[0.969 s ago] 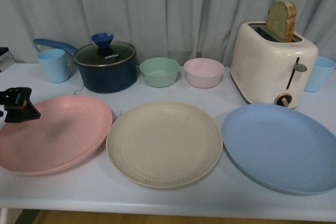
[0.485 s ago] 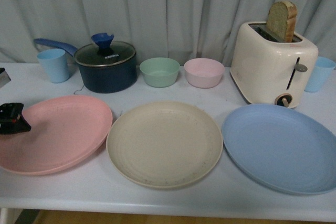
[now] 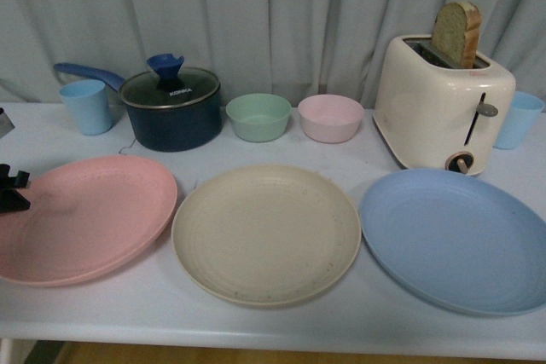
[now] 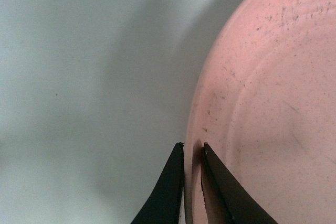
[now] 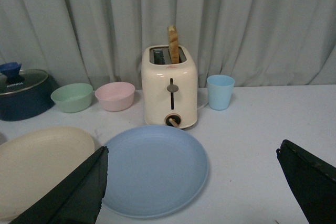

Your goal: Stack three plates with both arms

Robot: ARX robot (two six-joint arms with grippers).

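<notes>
1. On the white counter (image 3: 171,317), the left gripper (image 3: 8,192) (image 4: 192,148) sits at the left edge. Its black fingers are nearly together, one outside and one inside the rim of the pink round matte plate (image 3: 94,219) (image 4: 273,103), and are pinched on that rim.
2. The pink round matte plate lies by the front left corner.
3. The beige round matte plate (image 3: 266,234) (image 5: 37,166) is at the middle of the front edge, just beside the pink one; I cannot tell whether the rims touch.
4. The blue round matte plate (image 3: 456,240) (image 5: 152,169) is toward the front right corner, just beside the beige one.
5. The right gripper (image 5: 192,148) shows only in its own wrist view. Its jaws are wide apart and hold nothing, with the blue plate seen between them.
6. Along the back edge, a dark blue lidded pot (image 3: 171,112) stands toward the left corner and a cream toaster (image 3: 444,112) toward the right corner.
</notes>
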